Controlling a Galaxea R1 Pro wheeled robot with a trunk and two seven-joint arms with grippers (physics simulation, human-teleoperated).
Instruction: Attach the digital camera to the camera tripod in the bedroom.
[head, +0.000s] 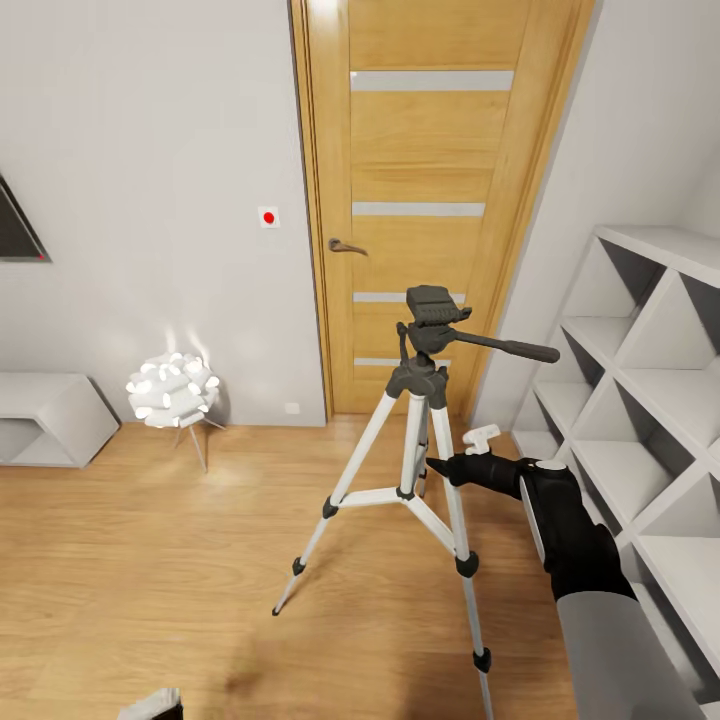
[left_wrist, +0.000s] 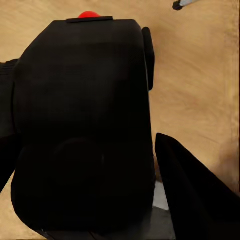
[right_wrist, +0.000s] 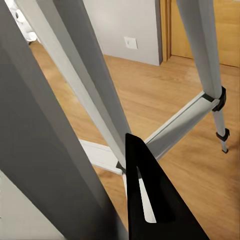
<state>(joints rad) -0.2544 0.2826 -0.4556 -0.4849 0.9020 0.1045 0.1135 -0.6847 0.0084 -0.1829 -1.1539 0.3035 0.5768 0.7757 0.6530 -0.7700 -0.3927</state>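
The camera tripod stands upright on the wood floor in front of the wooden door, its dark grey head bare and its pan handle pointing right. My right gripper reaches in from the right at mid height and closes on the near right leg. One black finger lies against the leg and the other is hidden behind it. In the left wrist view the digital camera, black with a red dot on top, sits between the fingers of my left gripper, above bare floor.
White cube shelves line the right wall close to my right arm. A glowing white floor lamp and a low white unit stand at the left wall. The door is closed. Open wood floor lies left of the tripod.
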